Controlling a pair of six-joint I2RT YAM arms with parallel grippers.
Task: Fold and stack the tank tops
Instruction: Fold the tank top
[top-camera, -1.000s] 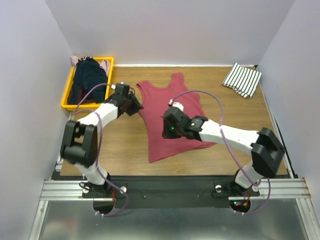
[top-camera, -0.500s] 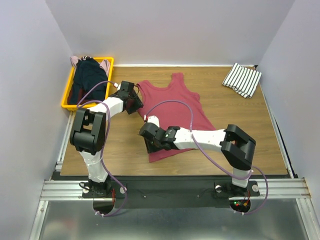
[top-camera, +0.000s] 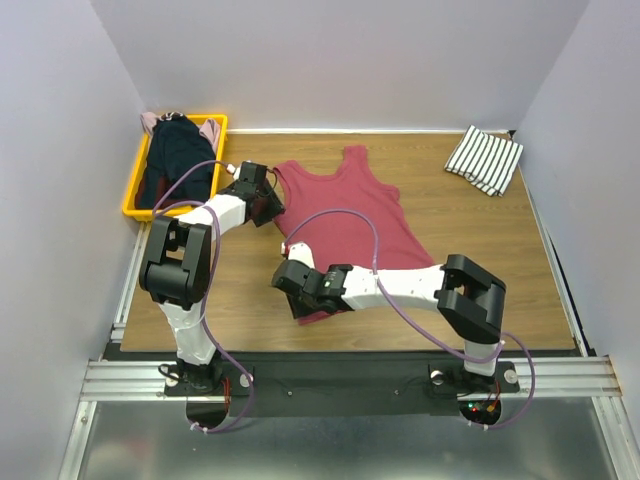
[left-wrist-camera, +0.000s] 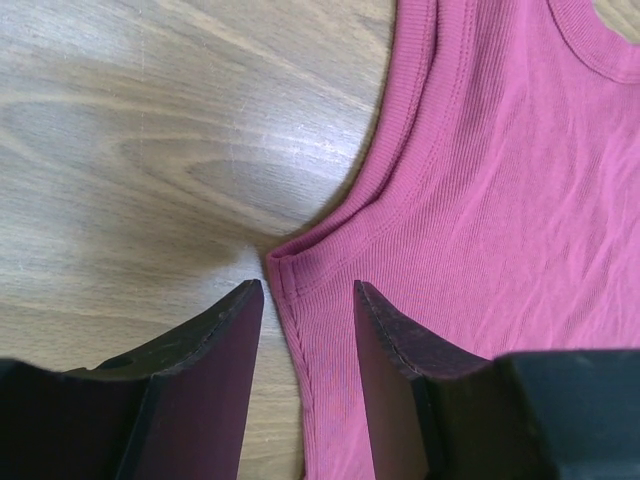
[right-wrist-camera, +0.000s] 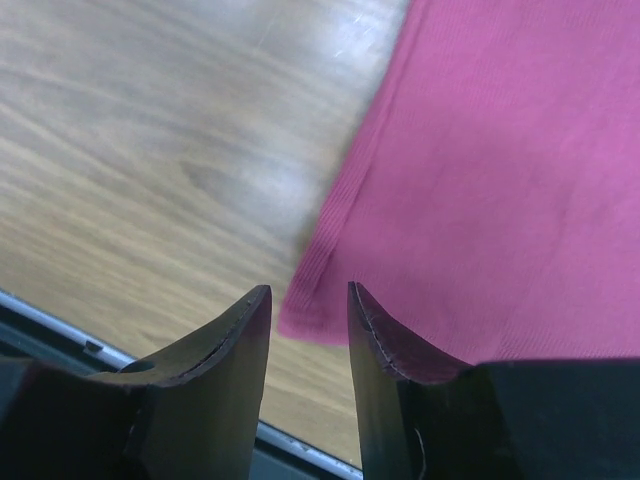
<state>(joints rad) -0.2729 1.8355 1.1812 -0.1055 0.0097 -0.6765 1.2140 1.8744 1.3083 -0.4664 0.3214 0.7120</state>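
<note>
Nearest the arm bases, the right gripper (right-wrist-camera: 305, 300) reaches across to the near left corner of the red top (top-camera: 345, 215). The top lies spread flat on the table (top-camera: 470, 230), hem toward the arms and straps pointing away. The gripper's jaws stand apart, with the hem corner showing in the gap between them, and nothing is pinched.

Farther along the same side edge, the left gripper (left-wrist-camera: 308, 290) sits over the spot where the armhole binding meets the side seam. Its jaws are also apart, one on each side of that corner, and they hold nothing.

The cloth looks like a thin ribbed knit, so it is probably light, limp and stretchy. It would likely sag and crease if lifted by a single point. The doubled hem and the stitched binding seem the firmest places to grip. Taking both corners of this edge together should keep it straight as it is carried across for a lengthwise fold. The fingers probably need to press right down to the wood to catch both layers. The surface looks smooth, so the cloth may slide or bunch instead of being caught.

At the far right corner of the table, well apart, lies the striped top (top-camera: 484, 158), already folded. At the far left, a yellow bin (top-camera: 133, 190) holds a heaped navy top (top-camera: 175, 165), with a pink top (top-camera: 210, 130) showing behind it.
</note>
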